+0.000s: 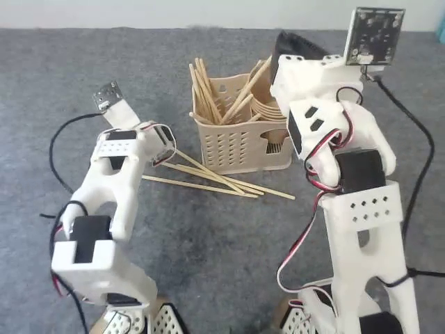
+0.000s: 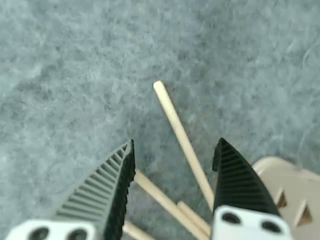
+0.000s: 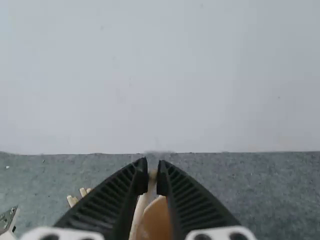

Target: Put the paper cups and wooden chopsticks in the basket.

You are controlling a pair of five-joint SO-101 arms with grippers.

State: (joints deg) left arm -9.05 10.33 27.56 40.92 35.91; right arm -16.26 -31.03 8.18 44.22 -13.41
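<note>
L gripper [image 2: 175,145]: jaws spread wide, low over grey carpet [image 2: 75,75], holding nothing. One wooden chopstick [image 2: 170,112] lies flat on the carpet between the two black ribbed fingers [image 2: 112,192], closer to one of them; can't tell if it touches. More loose sticks [image 2: 160,202] run under the fingers, crossing near the first one. Basket [image 2: 287,192] corner sits just beside this gripper.

R gripper [image 3: 151,167]: jaws pressed nearly together, pinching a thin tan piece [image 3: 152,220]; can't tell if it's a cup. It points level toward the pale wall [image 3: 160,75], w/ chopstick tips [image 3: 75,199] poking up beside it.

High view: R arm's gripper is held up over the basket's far corner on the R-arm side. Basket stands mid-table between both arms. Bundle of chopsticks [image 1: 208,90] stands tilted in the compartment on the L-arm side; stacked paper cups [image 1: 268,108] fill the compartment on the R-arm side. Several chopsticks [image 1: 215,182] lie fanned on the carpet in front of the basket, one end at the L gripper.
</note>
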